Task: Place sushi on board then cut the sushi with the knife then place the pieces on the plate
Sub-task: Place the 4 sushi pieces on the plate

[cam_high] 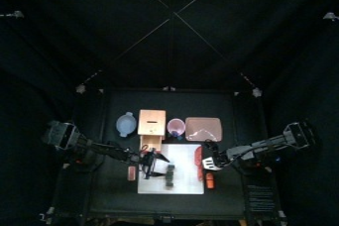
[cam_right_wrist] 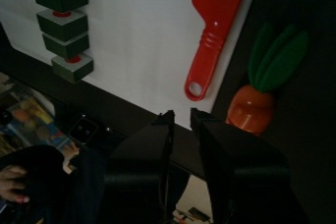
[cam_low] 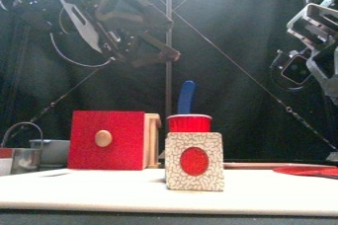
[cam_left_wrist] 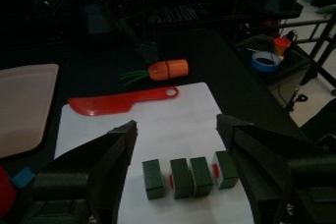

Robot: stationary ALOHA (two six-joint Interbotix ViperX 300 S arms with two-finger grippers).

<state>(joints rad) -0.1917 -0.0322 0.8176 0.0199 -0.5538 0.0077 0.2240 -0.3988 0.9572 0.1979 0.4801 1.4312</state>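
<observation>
Black counter (cam_high: 113,198) carries a white cutting board (cam_high: 179,178). The left gripper (cam_left_wrist: 176,123) holds its jaws wide open over the dark green toy sushi roll (cam_left_wrist: 191,174) near the board's middle, so placing looks done. The red toy knife (cam_left_wrist: 125,100) lies unheld at 3 o'clock, and the right gripper (cam_right_wrist: 182,120) has its jaws nearly closed, empty. Cutting and filling the flat pink tray (cam_high: 201,128) remain.

lighting: dim booth, black curtains (cam_high: 169,32) take up the light | brightest: white cutting board (cam_high: 183,182), lit from above, almost glaring in the front view | shadows: soft, short, close under what lies on the board | surface (cam_high: 99,185) around board: near black
</observation>
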